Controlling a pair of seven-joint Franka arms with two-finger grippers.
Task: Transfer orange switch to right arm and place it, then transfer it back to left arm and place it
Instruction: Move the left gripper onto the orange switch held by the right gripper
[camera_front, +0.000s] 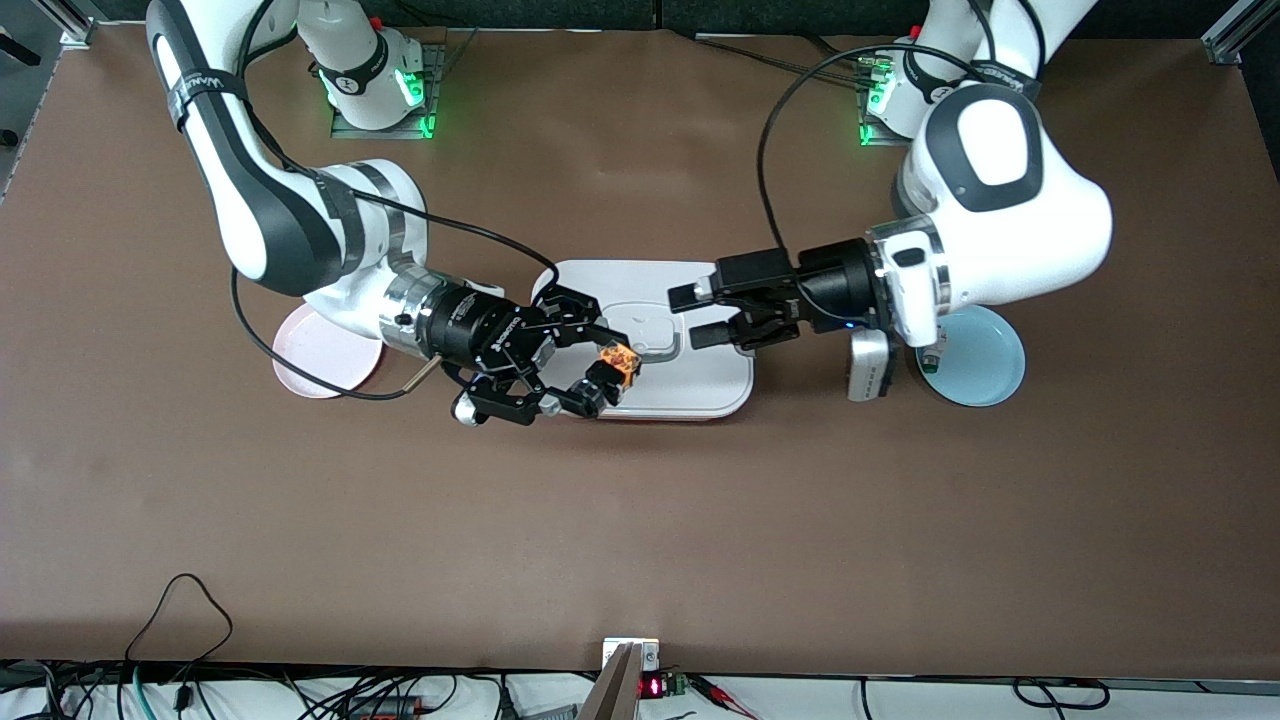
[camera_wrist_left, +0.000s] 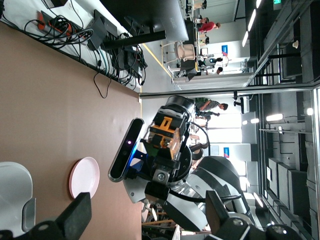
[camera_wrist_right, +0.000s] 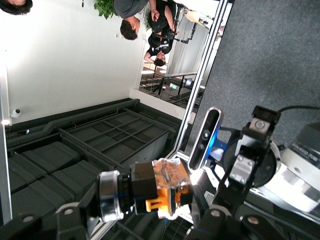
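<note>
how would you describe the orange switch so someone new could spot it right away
Find the big white box in the middle of the brown table; both arms reach over it. The right gripper, black and multi-fingered, holds the orange switch over the box's lid, facing the open left gripper. It is a tiny black button body with orange parts, the only orange thing among the white, black and pastel things around it.

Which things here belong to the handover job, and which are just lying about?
Job:
- orange switch, held in right claw
- left claw, open over the box
- box

Lying about:
- pink plate
- blue plate
</note>
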